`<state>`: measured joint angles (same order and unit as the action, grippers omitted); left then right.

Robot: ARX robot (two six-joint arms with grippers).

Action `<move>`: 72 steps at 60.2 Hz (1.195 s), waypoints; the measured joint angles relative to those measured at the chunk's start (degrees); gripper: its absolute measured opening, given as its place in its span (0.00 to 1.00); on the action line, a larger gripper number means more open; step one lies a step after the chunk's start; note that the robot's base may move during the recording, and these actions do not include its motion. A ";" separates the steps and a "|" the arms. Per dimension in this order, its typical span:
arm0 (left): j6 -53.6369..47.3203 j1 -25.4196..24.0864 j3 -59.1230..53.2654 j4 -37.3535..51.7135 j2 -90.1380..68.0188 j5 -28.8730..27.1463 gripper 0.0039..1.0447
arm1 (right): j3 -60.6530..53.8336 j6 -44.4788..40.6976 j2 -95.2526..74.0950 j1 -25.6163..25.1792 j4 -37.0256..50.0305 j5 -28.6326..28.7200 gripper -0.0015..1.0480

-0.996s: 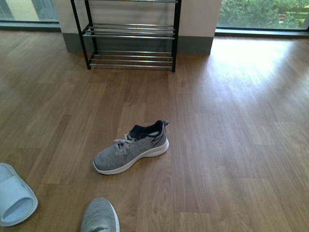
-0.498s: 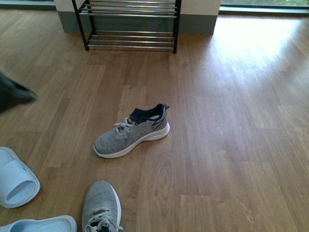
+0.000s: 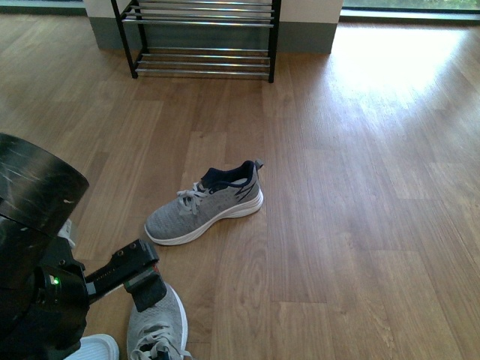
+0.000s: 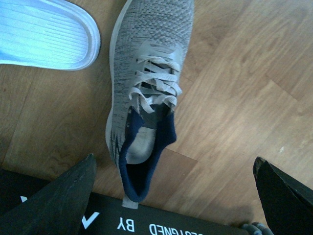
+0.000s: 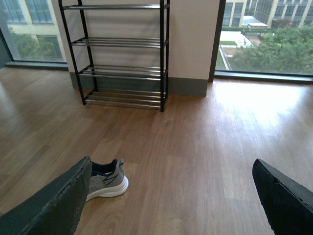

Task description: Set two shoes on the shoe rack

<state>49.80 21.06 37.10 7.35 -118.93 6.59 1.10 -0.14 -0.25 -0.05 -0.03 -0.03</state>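
Where floor showed bare half second ago, left claw (image 3: pixel 135 271) now hangs over near shoe (image 4: pixel 146 88), jaws wide apart, holding nothing. Other shoe (image 3: pixel 204 206) mid-floor, well apart from rack (image 3: pixel 202 71). Right claw (image 5: pixel 171 196) spread, holding nothing. First pickup likely starting.

Home-like room, wood-plank floor (image 3: pixel 360 225), chrome shoe rack (image 5: pixel 120 43), tall windows (image 5: pixel 264 39), pale blue slipper (image 4: pixel 44 29)

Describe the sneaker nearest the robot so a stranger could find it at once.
From the rack at the far wall, come back across the floor past the far sneaker lying alone. The near sneaker sits at the front view's bottom edge under the left arm, beside a pale blue slipper.
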 joint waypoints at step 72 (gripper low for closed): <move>-12.76 -2.89 23.67 -21.29 -27.34 4.35 0.91 | 0.00 0.00 0.00 0.00 0.00 0.02 0.91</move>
<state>37.04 18.17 60.77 -13.93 -146.28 10.94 1.10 -0.14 -0.25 -0.05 -0.03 -0.01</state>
